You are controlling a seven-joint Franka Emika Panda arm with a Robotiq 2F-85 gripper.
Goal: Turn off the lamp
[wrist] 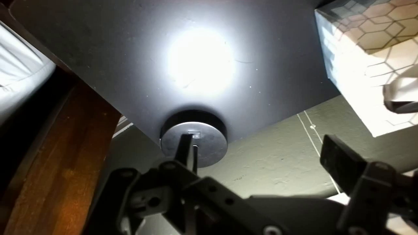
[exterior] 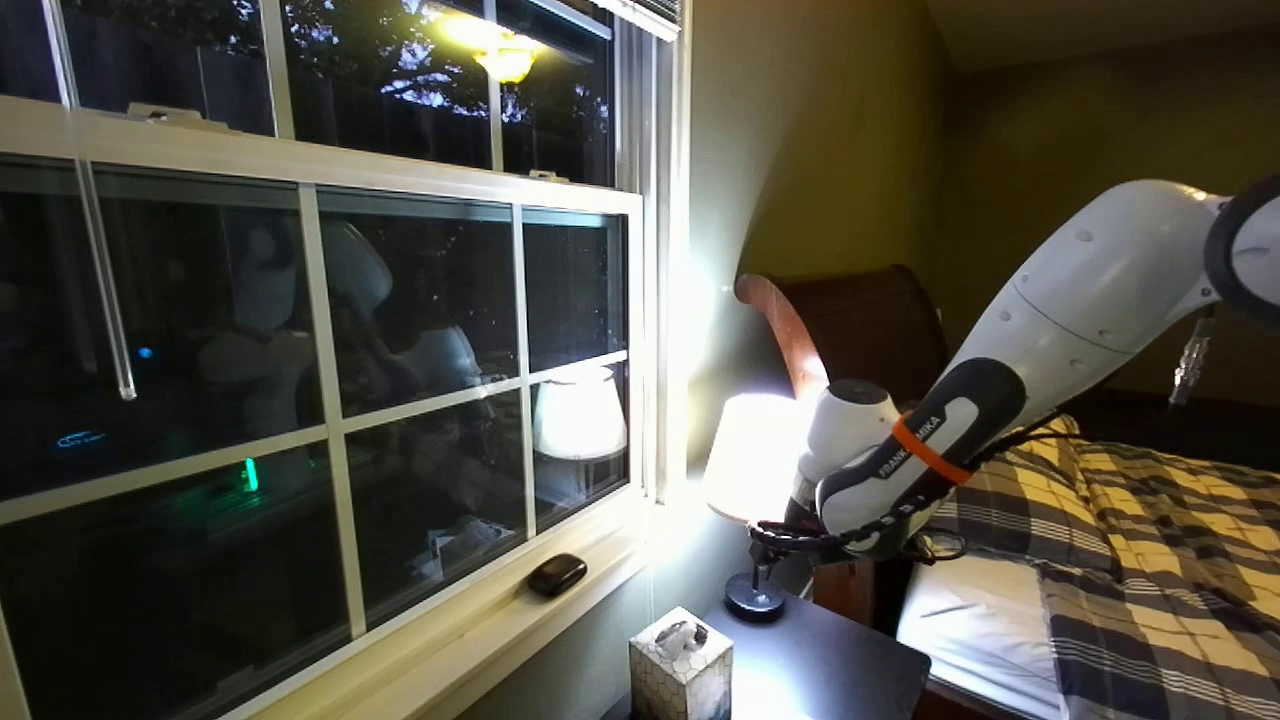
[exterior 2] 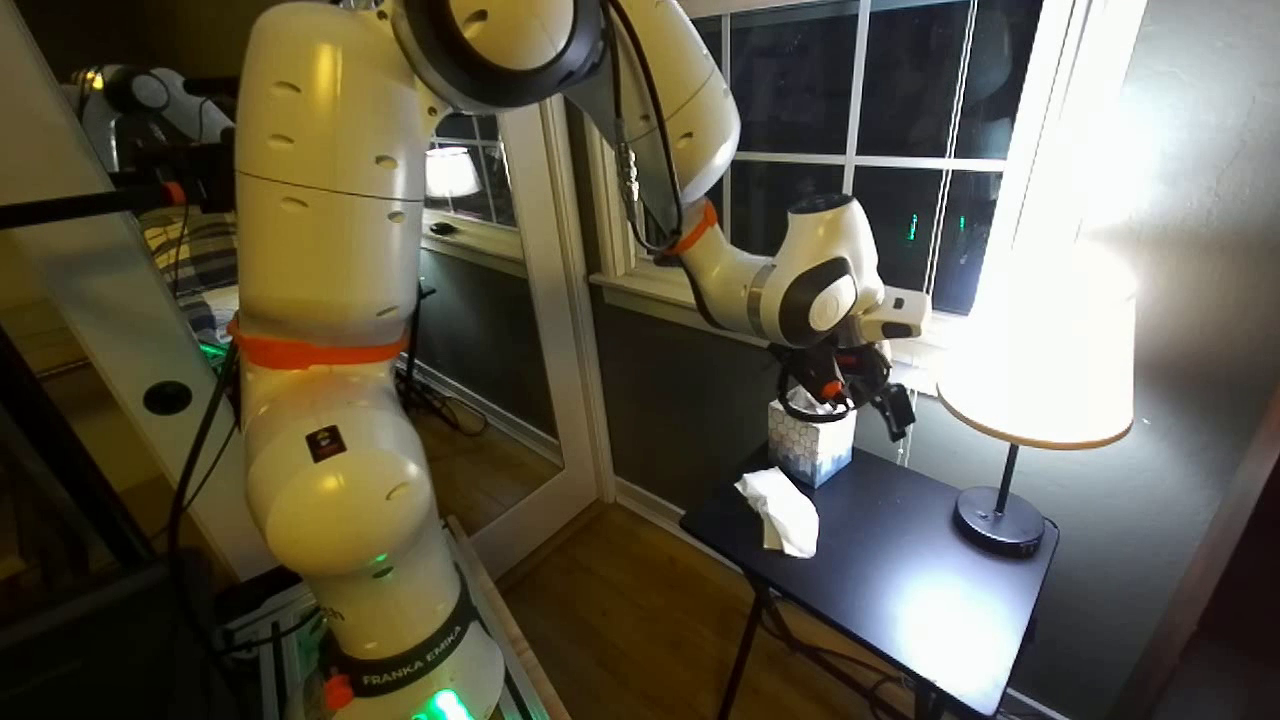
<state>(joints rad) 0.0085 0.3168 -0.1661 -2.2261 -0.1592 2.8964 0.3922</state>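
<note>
Wrist view: fingers (wrist: 341, 163) stand wide apart — black table (wrist: 274, 71) bright under the lamp (wrist: 212, 150), bed (wrist: 16, 65) alongside.

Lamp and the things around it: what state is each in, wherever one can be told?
Lamp: lit, standing upright.
Lamp switch: setting too small to read.
Gripper: open, holding nothing.
Tissue box: upright, tissue showing at its opening.
Loose tissue: lying creased on the table.
Lower window sash: appears shut.
Blind: drawn up.
Plaid bedcover: spread out, rumpled.
Robot base light: glowing green.
</note>
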